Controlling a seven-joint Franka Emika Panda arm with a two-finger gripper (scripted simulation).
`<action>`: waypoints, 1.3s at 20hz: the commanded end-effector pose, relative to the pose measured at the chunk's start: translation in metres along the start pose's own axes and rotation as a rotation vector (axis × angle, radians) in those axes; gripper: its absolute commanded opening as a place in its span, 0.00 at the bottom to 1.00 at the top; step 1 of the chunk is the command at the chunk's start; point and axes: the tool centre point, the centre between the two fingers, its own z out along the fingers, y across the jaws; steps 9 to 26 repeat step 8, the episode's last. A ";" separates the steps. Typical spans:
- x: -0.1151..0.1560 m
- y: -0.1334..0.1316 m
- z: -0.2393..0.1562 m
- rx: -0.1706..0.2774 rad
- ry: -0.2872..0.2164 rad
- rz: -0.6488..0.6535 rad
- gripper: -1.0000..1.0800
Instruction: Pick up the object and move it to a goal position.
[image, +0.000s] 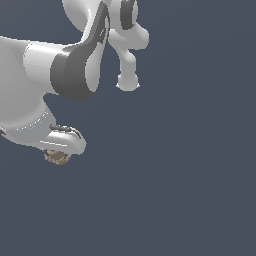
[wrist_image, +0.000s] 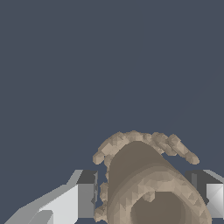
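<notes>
The object (wrist_image: 144, 175) is a tan-brown knobbly lump with a rounded hollow body and a ragged rim. In the wrist view it sits in the gap between my two fingers. My gripper (wrist_image: 144, 194) is open around it, with one grey-tipped finger (wrist_image: 85, 194) on one side and the other finger (wrist_image: 212, 197) on the opposite side. In the exterior view the object (image: 57, 157) peeks out below the white hand at the exterior view's left, where the gripper (image: 60, 151) is mostly hidden by the hand's body. The fingers themselves are hidden there.
A plain dark blue-grey surface (image: 175, 190) surrounds everything. The arm's large white and grey links (image: 75, 65) fill the upper part of the exterior view's left. No other objects or goal marker show in either view.
</notes>
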 end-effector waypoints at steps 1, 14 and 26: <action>0.003 0.002 -0.002 0.000 0.000 0.000 0.00; 0.005 0.003 -0.005 0.000 0.000 0.000 0.00; 0.005 0.003 -0.005 0.000 0.000 0.000 0.00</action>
